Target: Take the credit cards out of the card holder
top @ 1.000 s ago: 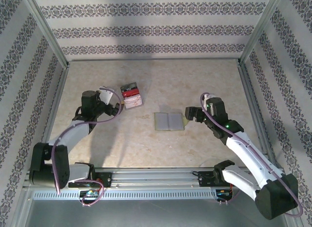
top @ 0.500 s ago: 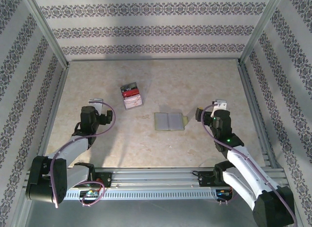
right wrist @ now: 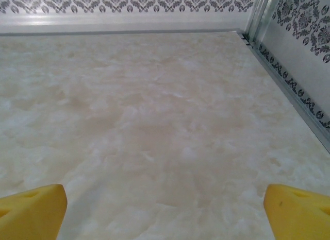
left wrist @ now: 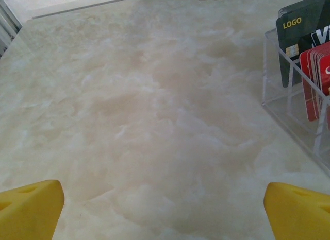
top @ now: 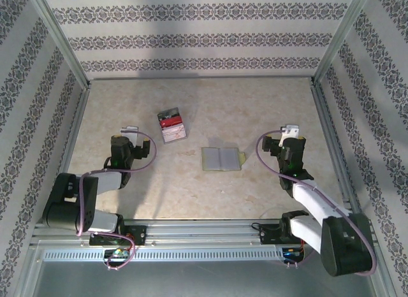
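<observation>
The card holder [top: 220,159] lies open and flat on the table's middle, a pale grey bifold with a yellowish tab [top: 243,158] at its right edge. The credit cards [top: 172,123] sit up and to its left, red in the middle. In the left wrist view red cards [left wrist: 319,80] and a dark card [left wrist: 299,39] stand upright in a clear box [left wrist: 281,98]. My left gripper [top: 129,132] is open, left of the cards and apart from them; its yellow fingertips [left wrist: 31,209] frame bare table. My right gripper [top: 290,132] is open, right of the holder, over bare table [right wrist: 165,147].
Patterned walls and metal posts [top: 328,51] enclose the marble table. A metal rail [right wrist: 289,85] runs along the right edge near my right gripper. The rail carrying the arm bases [top: 204,230] spans the near edge.
Both arms have drawn back toward their bases. The left gripper pulled away from the cards, down and left. The right gripper moved away from the holder's tab to the right.
</observation>
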Robot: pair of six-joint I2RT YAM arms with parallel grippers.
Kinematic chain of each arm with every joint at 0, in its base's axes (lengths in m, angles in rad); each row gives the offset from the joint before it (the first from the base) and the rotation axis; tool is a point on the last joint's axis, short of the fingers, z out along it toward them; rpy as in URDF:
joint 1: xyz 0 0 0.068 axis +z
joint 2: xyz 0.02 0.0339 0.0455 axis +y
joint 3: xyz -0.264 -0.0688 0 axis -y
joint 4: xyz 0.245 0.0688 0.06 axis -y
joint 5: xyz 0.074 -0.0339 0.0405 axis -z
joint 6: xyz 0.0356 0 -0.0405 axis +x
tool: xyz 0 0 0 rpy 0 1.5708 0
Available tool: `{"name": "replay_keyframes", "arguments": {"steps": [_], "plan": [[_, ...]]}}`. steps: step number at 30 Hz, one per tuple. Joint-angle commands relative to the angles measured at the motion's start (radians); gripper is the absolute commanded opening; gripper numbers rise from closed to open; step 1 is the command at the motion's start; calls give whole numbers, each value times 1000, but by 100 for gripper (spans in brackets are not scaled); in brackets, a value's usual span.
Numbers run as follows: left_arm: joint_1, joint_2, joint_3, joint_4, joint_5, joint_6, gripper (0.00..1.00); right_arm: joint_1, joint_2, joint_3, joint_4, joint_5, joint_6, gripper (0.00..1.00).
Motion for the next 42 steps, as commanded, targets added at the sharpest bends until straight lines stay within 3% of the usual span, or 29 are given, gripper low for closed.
{"name": "replay_keyframes", "arguments": {"steps": [1,4,7,12,14,18,20,21,23,30,33,39,42], "plan": [[-5,15,57,22,38,11,99,-25,57,7,134,-36,-40,98],[-5,26,-19,209,110,15,99,-42,107,8,180,-58,-40,98],[-4,64,-63,320,109,9,99,-58,152,1,230,-83,-40,98],[32,112,-86,388,156,-21,99,-84,199,-24,313,-128,-41,98],[36,213,-117,586,165,-17,99,-87,211,-31,356,-134,-42,98],[41,178,-60,420,142,-35,99,-96,221,-40,392,-171,-47,98],[61,170,25,241,80,-92,99,-101,226,-36,394,-198,-45,98],[86,163,31,215,117,-106,99,-102,230,-39,405,-212,-42,98],[88,183,15,285,116,-103,99,-108,252,-57,468,-256,-36,98],[104,178,22,261,189,-101,99,-112,492,-43,707,-335,-34,98],[104,178,21,264,185,-102,99,-152,460,-5,581,-343,11,98],[103,178,13,279,143,-114,99,-127,473,8,560,-265,3,98],[104,178,13,279,178,-100,99,-116,470,8,552,-244,-4,98]]}}
